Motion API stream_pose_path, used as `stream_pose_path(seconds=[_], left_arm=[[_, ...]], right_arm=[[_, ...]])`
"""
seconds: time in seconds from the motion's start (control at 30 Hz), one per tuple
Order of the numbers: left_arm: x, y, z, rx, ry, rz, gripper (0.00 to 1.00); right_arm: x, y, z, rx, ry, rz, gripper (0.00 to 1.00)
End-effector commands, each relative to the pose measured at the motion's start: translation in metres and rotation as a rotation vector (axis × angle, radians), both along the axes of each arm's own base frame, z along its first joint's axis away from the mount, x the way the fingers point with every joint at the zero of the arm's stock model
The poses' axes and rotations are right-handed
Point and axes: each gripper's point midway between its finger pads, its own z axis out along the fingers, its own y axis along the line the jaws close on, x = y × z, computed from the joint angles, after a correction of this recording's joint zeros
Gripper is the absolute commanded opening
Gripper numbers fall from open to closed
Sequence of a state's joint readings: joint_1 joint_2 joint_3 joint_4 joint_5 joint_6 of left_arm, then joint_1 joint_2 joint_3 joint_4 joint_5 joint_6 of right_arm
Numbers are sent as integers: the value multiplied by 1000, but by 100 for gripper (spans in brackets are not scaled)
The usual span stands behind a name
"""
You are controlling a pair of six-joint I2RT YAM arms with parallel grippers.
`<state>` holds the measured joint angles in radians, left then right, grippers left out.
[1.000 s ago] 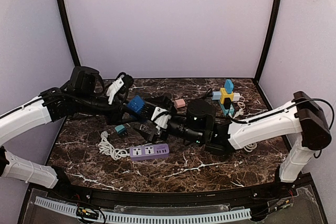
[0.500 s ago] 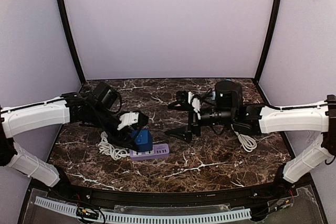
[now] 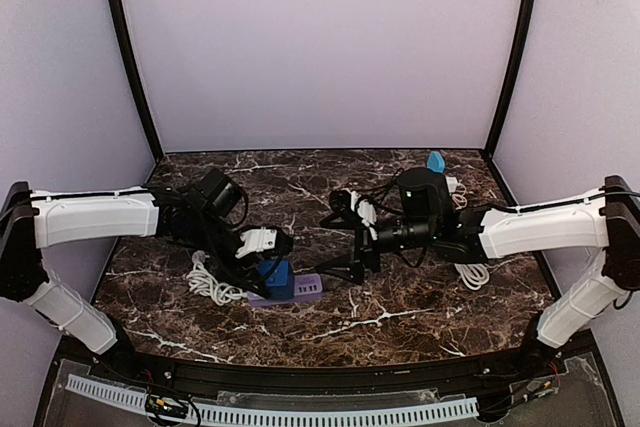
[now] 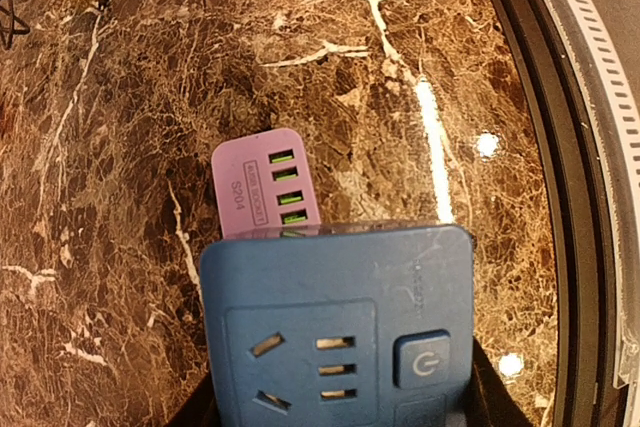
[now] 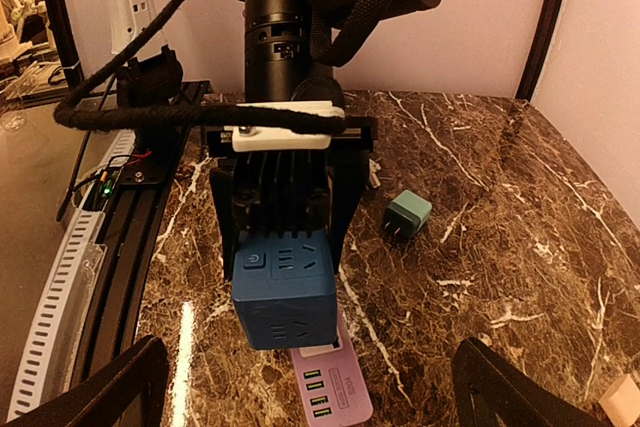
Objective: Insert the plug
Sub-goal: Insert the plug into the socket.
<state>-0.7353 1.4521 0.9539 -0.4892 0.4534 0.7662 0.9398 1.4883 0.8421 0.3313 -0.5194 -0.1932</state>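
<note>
The task is judged to be well on, but not finished. The left gripper [image 3: 266,252] is closed to a middling width on the blue cube plug [image 5: 283,292], which is clamped by its sides and hangs below the fingers. Directly beneath the hand lies the purple power strip [image 4: 268,187]. The socket end is covered by the cube, and only the end with the small green ports shows beyond it. From the right wrist view the cube looks to be lined up over the strip. Whether its prongs have entered a socket, or are only poised above one, cannot be made out. What is left, then, is thought to be the push straight down until the cube sits flush, and then the release.

The right gripper [image 3: 340,235] is spread as wide as it goes and holds nothing. It hangs above the table just beyond the strip's free end, facing the left hand.

The room is closed in by plain lilac walls [image 3: 320,47], with black frame posts [image 3: 128,47] at the corners. The surface is a dark brown marbled table [image 3: 400,317] with white veins, glossy enough to throw back the lamps. A white cable [image 3: 207,282] lies coiled close behind the left hand, toward its own arm. A small teal plug [image 5: 408,215] rests on the marble just off to one side of that hand, untouched.
</note>
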Motion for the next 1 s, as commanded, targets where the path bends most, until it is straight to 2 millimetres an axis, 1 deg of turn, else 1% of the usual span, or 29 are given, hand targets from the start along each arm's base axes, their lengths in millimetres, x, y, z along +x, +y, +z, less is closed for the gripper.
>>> stream_pose_path(seconds=[0.0, 0.13, 0.33, 0.43, 0.57, 0.73, 0.8, 0.87, 0.97], left_arm=[[14, -4, 0, -8, -9, 53, 1], [19, -3, -8, 23, 4, 62, 1], [26, -1, -9, 29, 11, 83, 1], [24, -2, -9, 29, 24, 80, 1], [22, 2, -17, 51, 46, 104, 1], [12, 12, -35, 114, 112, 165, 1], [9, 15, -41, 142, 113, 185, 1], [11, 15, -44, 151, 84, 196, 1], [22, 15, -45, 160, 8, 196, 1]], right_arm=[[5, 1, -3, 23, 9, -1, 99], [5, 0, -6, 18, 14, -2, 99], [5, 1, -12, 11, 30, 4, 99], [7, 1, -12, 8, 32, 2, 99], [7, 1, -12, 6, 29, -2, 99], [9, 1, -14, -1, 34, -10, 99], [9, 2, -13, 1, 36, -9, 99], [9, 3, -13, 2, 36, -4, 99], [9, 5, -12, 4, 32, 5, 99]])
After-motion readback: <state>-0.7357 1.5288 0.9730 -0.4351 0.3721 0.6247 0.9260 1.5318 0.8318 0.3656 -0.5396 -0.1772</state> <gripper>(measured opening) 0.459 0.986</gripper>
